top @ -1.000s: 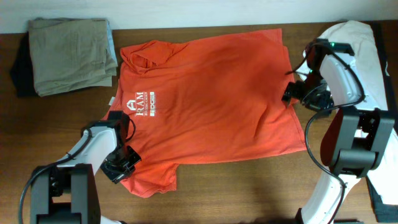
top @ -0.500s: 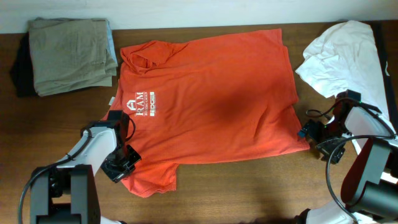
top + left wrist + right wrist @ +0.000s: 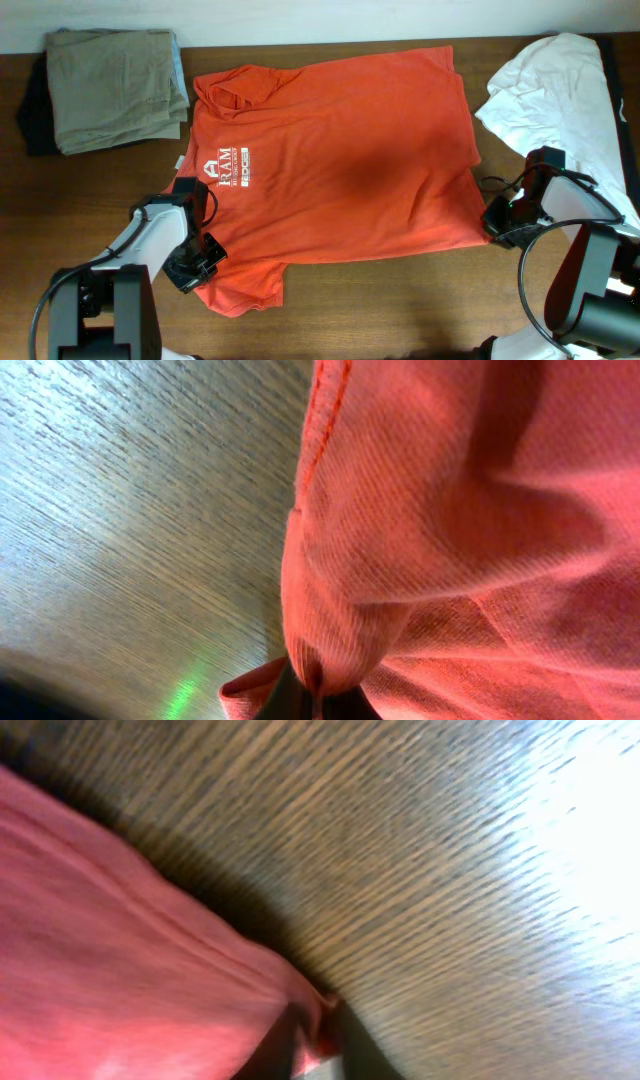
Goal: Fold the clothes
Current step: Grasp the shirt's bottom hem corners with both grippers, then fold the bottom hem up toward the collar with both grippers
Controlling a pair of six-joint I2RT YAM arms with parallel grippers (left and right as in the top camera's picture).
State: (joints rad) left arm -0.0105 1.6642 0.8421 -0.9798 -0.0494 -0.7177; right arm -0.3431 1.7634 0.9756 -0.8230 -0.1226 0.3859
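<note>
The red-orange T-shirt [image 3: 350,150] lies spread flat, lettering up, across the middle of the wooden tabletop [image 3: 380,300]; the left gripper [image 3: 196,262] sits at its near left sleeve, closed tight on a bunched fold of fabric; the right gripper [image 3: 494,217] touches the shirt's near right corner, though whether it grips I cannot tell; khaki folded clothes [image 3: 115,85] lie far left; a white garment [image 3: 560,90] lies far right.
</note>
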